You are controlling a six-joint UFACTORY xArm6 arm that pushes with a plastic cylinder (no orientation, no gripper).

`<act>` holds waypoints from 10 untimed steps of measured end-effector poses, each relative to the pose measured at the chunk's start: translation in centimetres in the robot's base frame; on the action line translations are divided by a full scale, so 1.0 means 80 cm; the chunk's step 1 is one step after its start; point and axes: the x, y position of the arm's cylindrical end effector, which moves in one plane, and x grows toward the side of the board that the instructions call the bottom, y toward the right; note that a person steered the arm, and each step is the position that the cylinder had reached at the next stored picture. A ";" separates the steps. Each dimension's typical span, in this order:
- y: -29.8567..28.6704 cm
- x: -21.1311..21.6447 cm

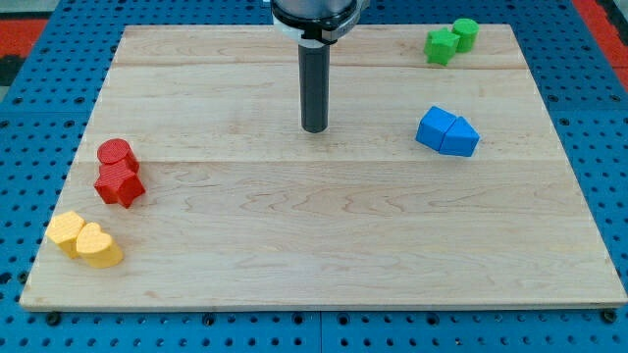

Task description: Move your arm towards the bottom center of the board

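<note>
My tip (314, 128) rests on the wooden board (324, 235) at the upper middle, away from all blocks. Two blue blocks (447, 131), a cube and a wedge-like piece touching each other, lie to the tip's right. Two green blocks (450, 41), a star shape and a cylinder, sit at the view's top right. A red cylinder (115, 154) and a red star-shaped block (121, 182) touch at the view's left. Two yellow blocks (84, 239) lie at the bottom left corner.
The board lies on a blue perforated table (39, 88). The arm's dark mount (316, 15) hangs over the board's top edge. A red strip (606, 20) shows at the view's top right corner.
</note>
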 end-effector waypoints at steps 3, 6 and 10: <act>0.006 0.001; 0.008 0.002; 0.014 0.226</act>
